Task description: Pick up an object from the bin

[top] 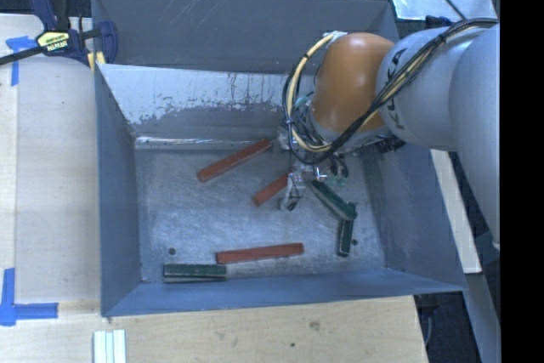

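Note:
My gripper (pixel 294 196) is low in the middle of the bin, under the orange wrist cover. It is at the right end of a short red-brown stick (pixel 269 190) that lies slanted on the bin floor. Whether it touches the stick is hidden by the gripper's own body. Just to its right a dark green stick (pixel 334 199) runs down and to the right. A second dark green stick (pixel 345 236) lies almost upright below that one. A longer red-brown stick (pixel 234 161) lies slanted to the upper left of the gripper.
Another long red-brown stick (pixel 259 253) lies flat near the front wall, with a dark green stick (pixel 195 271) at the front left corner. The arm and its cables cover the bin's right back part. The back left corner of the floor is bare.

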Controlling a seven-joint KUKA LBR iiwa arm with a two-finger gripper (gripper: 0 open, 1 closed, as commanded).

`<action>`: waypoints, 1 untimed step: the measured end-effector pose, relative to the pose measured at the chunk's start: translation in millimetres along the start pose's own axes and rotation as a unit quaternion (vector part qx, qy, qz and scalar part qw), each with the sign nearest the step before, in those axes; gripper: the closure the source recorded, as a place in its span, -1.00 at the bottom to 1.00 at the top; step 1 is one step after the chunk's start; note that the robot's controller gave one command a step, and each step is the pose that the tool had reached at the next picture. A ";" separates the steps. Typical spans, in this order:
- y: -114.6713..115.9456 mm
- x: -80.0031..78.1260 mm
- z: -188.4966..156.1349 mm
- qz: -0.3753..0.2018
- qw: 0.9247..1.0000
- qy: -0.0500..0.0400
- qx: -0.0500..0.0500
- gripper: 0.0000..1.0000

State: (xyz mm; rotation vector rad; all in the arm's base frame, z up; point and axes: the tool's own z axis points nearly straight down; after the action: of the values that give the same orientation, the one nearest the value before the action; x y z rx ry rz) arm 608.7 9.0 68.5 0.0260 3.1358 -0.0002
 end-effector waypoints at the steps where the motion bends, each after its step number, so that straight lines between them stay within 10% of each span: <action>1: -0.1 -1.3 -0.7 -0.001 1.000 -0.001 0.000 -1.00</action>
State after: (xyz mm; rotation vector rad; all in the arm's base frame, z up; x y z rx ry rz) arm 609.9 8.9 69.1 0.0242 3.1339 -0.0002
